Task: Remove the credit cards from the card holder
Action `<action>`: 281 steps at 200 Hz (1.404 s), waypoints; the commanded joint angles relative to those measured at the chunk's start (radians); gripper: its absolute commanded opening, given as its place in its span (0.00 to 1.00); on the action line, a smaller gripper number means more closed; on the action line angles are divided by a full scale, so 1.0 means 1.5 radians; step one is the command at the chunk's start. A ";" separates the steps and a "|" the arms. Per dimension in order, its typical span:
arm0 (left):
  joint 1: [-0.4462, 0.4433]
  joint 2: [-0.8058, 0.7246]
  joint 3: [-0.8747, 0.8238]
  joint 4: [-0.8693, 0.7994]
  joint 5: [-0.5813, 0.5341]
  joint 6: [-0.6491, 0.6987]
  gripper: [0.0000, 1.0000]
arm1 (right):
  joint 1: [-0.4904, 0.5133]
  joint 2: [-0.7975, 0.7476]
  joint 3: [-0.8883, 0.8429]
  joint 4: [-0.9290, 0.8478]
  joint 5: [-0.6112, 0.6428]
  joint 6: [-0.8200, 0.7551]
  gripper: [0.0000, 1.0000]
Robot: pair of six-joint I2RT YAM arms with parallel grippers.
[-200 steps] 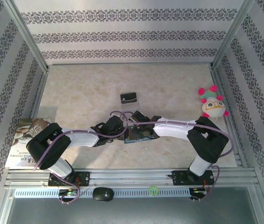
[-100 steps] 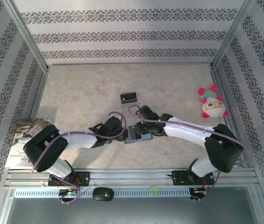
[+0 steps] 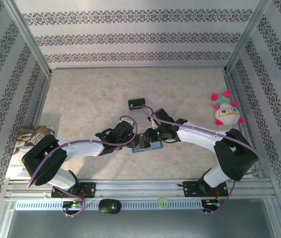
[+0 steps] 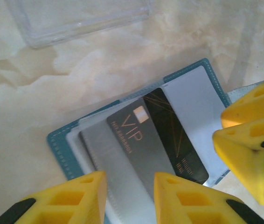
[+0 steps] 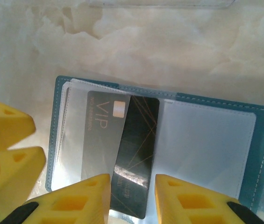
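The teal card holder (image 3: 148, 146) lies open on the table, its grey-blue sleeves up (image 4: 195, 100) (image 5: 206, 144). A credit card, grey with VIP lettering and black with gold lines (image 4: 157, 140) (image 5: 132, 140), lies slanted across its left sleeve. My left gripper (image 3: 132, 136) (image 4: 129, 198) hovers open over the holder's near-left part, fingers (image 5: 8, 154) apart above the grey sleeve. My right gripper (image 3: 155, 135) (image 5: 132, 200) is open too. Its fingers (image 4: 248, 140) stand either side of the card's black lower end, with a small gap on the right.
A clear plastic stand with a black piece (image 3: 137, 103) (image 4: 76, 23) stands just beyond the holder. A plush toy (image 3: 226, 110) sits at the right wall and a printed booklet (image 3: 24, 148) lies at the left edge. Patterned walls ring the table.
Both grippers have narrowed their jaws over the holder. The right arm has raised its gripper a little over the card. The holder stays put.
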 commanded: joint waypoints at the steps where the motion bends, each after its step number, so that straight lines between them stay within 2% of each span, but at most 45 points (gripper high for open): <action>1: -0.013 0.027 0.025 0.007 0.009 0.015 0.30 | -0.013 0.011 -0.013 0.014 -0.020 0.004 0.32; 80: -0.003 0.089 0.009 0.017 -0.004 0.005 0.15 | -0.020 0.037 -0.014 0.027 -0.045 0.001 0.32; 119: 0.014 0.091 -0.032 0.037 0.007 -0.009 0.14 | -0.023 0.053 -0.014 0.032 -0.059 0.002 0.33; 205: 0.013 0.116 -0.027 0.035 0.016 -0.009 0.10 | -0.041 0.094 -0.024 0.073 -0.115 0.021 0.32; 234: 0.014 0.115 -0.031 0.036 0.015 -0.013 0.09 | -0.047 0.097 -0.038 0.105 -0.144 0.036 0.28; 281: 0.014 0.113 -0.034 0.036 0.016 -0.015 0.08 | -0.056 0.079 -0.055 0.115 -0.132 0.049 0.16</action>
